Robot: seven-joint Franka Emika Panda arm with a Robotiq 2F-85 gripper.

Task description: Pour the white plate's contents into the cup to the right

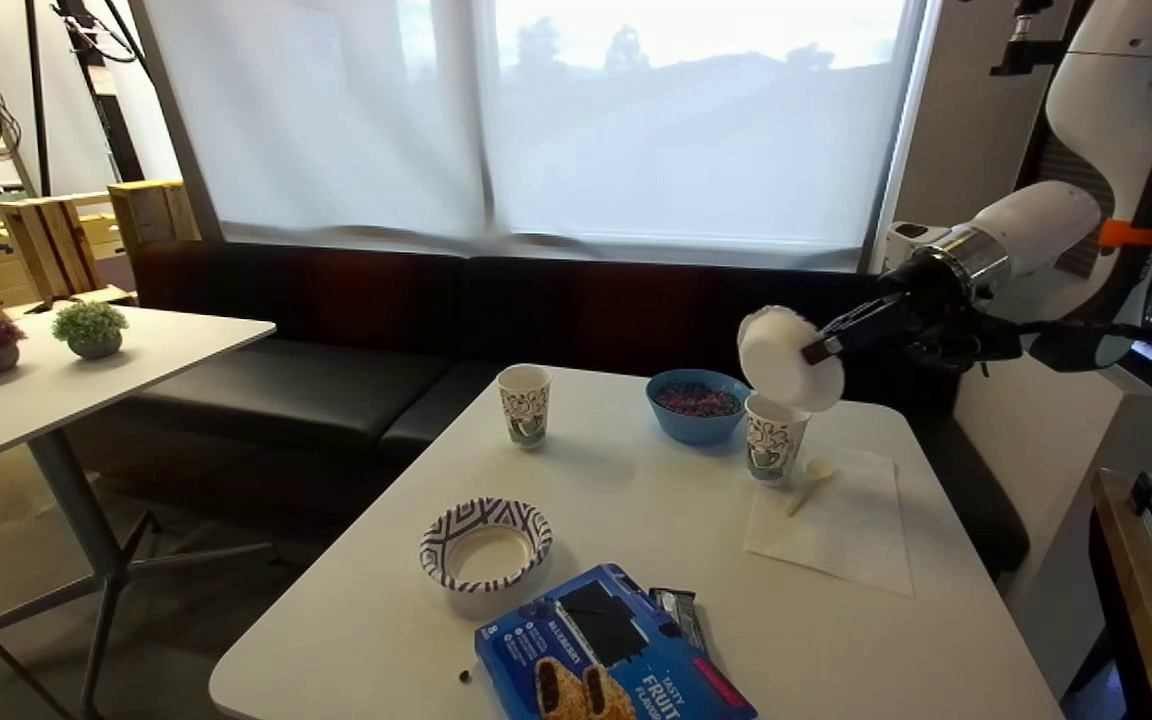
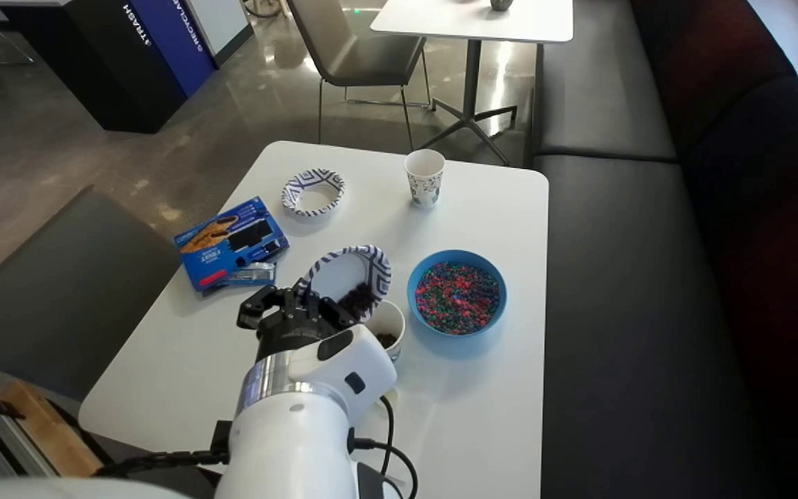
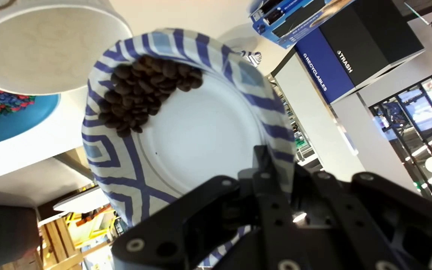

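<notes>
In an exterior view, right of frame, the pincer (image 1: pixel 821 348) grasps the white plate (image 1: pixel 784 365) by its edge, tilted over the cup (image 1: pixel 772 447); a slipping grip could drop everything. In an exterior view, near centre, dark bits (image 2: pixel 357 301) bunch at the cup-side rim, more inside the cup; an off-line tip could scatter them on the worktop (image 2: pixel 482 416). In the wrist view, left, the blue bowl (image 3: pixel 21 120) sits past the cup; a rushed slide might overshoot there.

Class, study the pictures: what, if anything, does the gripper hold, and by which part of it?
The gripper holds the white plate by its patterned rim, on the side opposite the dark bits, with one finger inside and one outside.
</notes>
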